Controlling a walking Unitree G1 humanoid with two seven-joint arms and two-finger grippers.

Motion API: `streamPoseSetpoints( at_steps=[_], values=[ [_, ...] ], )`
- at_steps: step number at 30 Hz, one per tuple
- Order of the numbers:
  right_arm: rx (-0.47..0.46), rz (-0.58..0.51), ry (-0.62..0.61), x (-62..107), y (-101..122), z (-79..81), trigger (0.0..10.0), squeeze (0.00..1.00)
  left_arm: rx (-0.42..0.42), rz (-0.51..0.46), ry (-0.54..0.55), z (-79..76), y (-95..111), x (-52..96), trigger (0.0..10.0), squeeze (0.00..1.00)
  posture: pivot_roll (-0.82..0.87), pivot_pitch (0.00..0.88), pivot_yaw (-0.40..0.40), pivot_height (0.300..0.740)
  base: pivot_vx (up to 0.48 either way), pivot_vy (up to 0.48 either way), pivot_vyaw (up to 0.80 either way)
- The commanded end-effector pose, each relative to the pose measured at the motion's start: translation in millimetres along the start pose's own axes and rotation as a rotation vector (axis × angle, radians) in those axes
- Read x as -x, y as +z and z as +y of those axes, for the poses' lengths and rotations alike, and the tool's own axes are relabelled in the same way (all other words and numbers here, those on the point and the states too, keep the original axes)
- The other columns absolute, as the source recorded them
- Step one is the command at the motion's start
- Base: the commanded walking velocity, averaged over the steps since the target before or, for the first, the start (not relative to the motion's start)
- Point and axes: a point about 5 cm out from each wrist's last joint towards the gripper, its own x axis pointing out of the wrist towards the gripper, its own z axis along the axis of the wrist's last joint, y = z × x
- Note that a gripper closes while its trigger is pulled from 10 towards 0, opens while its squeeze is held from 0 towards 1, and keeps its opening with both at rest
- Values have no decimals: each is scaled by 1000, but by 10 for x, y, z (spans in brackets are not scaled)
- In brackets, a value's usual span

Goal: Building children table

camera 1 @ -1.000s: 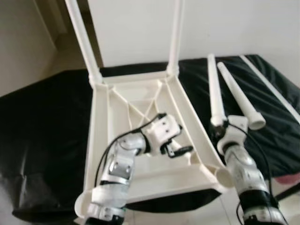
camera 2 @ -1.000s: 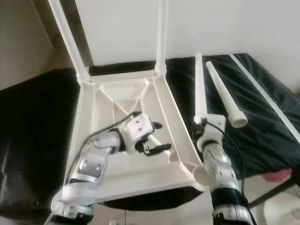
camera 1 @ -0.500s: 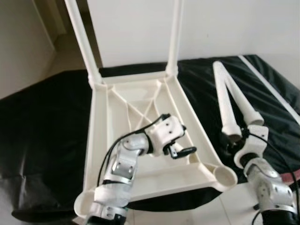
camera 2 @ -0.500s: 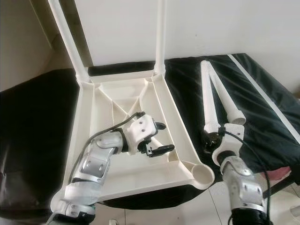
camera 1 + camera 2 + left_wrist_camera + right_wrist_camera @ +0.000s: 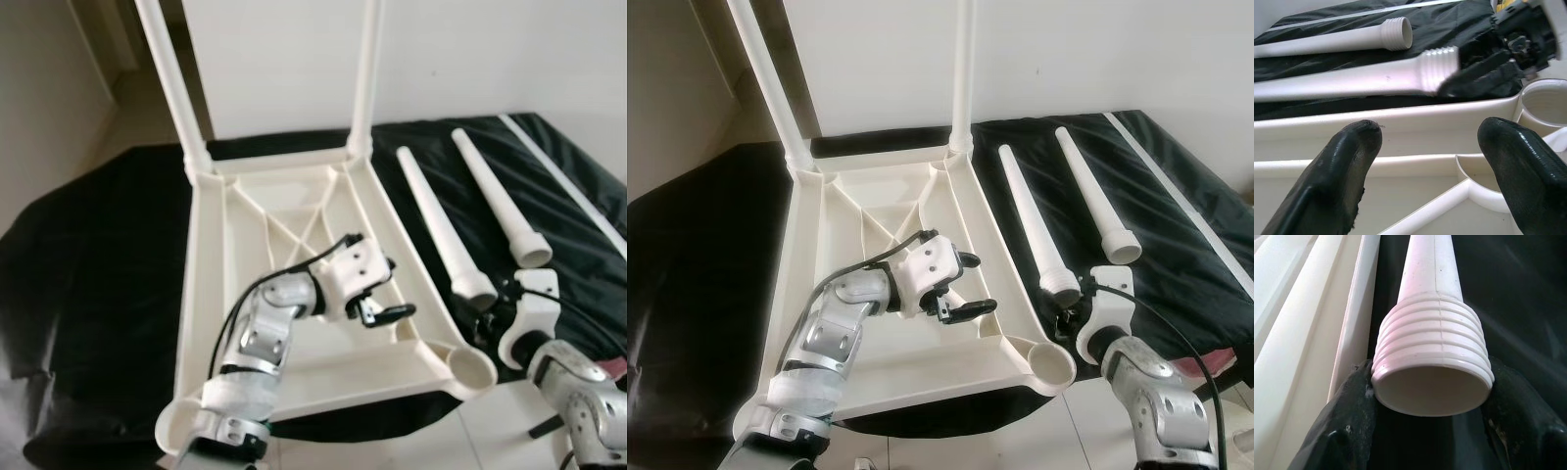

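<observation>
A white plastic table top (image 5: 206,294) lies upside down on a black cloth. Two legs stand screwed into its far corners (image 5: 364,69). My right gripper (image 5: 1432,382) is shut on the threaded end of a loose white leg (image 5: 436,225), which lies on the cloth just right of the table top. Its fingers (image 5: 1347,426) press that end from both sides. A second loose leg (image 5: 495,201) lies further right. My left gripper (image 5: 385,291) hovers open over the underside near the right rim, holding nothing. The near right corner socket (image 5: 472,367) is empty.
The black cloth (image 5: 88,264) covers the whole work surface. A long thin white strip (image 5: 568,186) lies along its right side. A white wall stands behind, and pale floor tiles (image 5: 490,431) show at the near right edge.
My right gripper has pulled back toward me with the leg, whose tip has swung away from the second leg toward the table top. The left gripper has barely moved.
</observation>
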Motion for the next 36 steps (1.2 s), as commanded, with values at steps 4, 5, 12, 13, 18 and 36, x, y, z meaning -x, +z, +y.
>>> streamPoseSetpoints(
  at_steps=[4,5,12,13,18,36],
  values=[
    [9,29,-24,120,3,-67,10000,0,-4,-3,348,187,1,20,10000,0,-122,0,-2,740,0,0,0],
    [15,39,-35,156,-10,-88,10000,0,-4,-3,346,187,-2,20,10000,0,-128,0,2,740,0,0,0],
    [-19,56,-132,245,-46,-205,10000,1000,-5,-4,340,185,-4,19,10000,0,-135,0,8,740,0,0,0],
    [-45,53,-146,252,-55,-215,10000,1000,-5,-3,337,178,-7,12,10000,0,-135,0,8,740,0,0,0],
    [-45,34,-137,240,-27,-192,10000,1000,-4,-2,332,177,-10,15,10000,0,-131,0,13,740,0,0,0],
    [-90,-183,-178,-31,410,-68,10000,0,-42,12,270,42,-46,49,10000,0,-79,0,-5,740,0,0,0]
  ],
)
